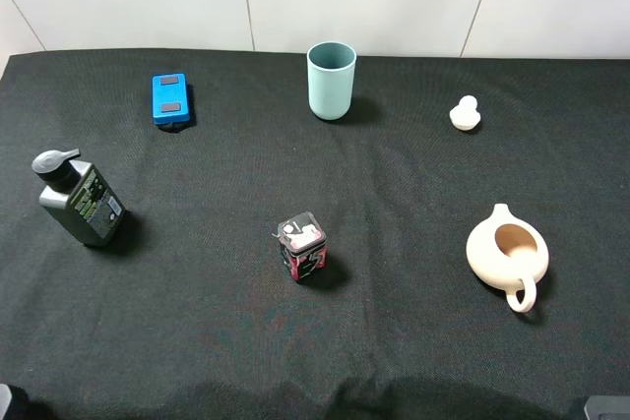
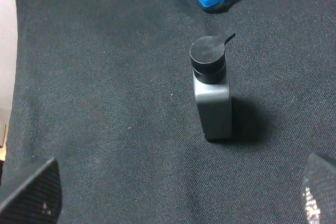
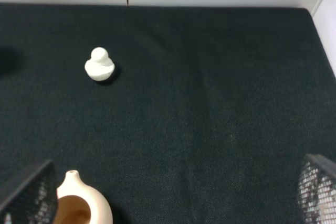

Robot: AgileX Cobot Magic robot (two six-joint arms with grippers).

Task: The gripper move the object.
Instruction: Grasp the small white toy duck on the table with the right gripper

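Note:
The object, a tiny cream-white figurine (image 1: 465, 113) with a round knob on a rounder base, stands upright on the black cloth at the back right. It also shows in the right wrist view (image 3: 99, 64). My right gripper (image 3: 173, 190) is open and empty, well short of the figurine, with its fingers (image 3: 317, 187) spread wide above the cloth. My left gripper (image 2: 176, 195) is open and empty, its fingers (image 2: 31, 192) spread wide short of a dark pump bottle. In the exterior view both grippers lie at or beyond the bottom edge.
A beige pitcher (image 1: 507, 255) with a handle sits in front of the figurine, also in the right wrist view (image 3: 79, 205). A teal cup (image 1: 331, 80) stands back centre, a blue box (image 1: 170, 99) back left, a dark pump bottle (image 1: 79, 199) left, a small red-black tin (image 1: 302, 247) centre.

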